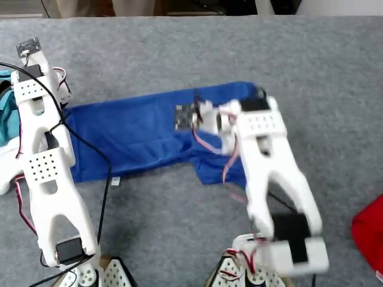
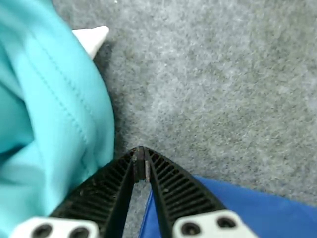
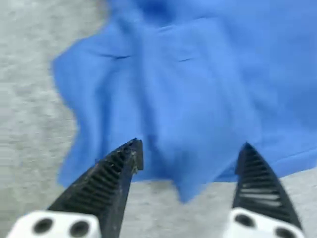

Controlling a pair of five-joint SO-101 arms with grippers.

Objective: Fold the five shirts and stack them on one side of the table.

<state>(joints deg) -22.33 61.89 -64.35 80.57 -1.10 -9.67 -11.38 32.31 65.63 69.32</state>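
A blue shirt lies partly folded across the middle of the grey table. My right gripper hovers open just above its cloth, near a rumpled edge, holding nothing. In the high view the right gripper sits over the shirt's right part. My left gripper is shut and empty, low over bare table between a teal shirt and the blue shirt's corner. From above, the left gripper is at the blue shirt's left end, with the teal shirt at the table's left edge.
A red garment pokes in at the right edge. White cloth lies under the left arm by the teal shirt, and a white corner shows beyond the teal one. Cables trail from both arms over the blue shirt.
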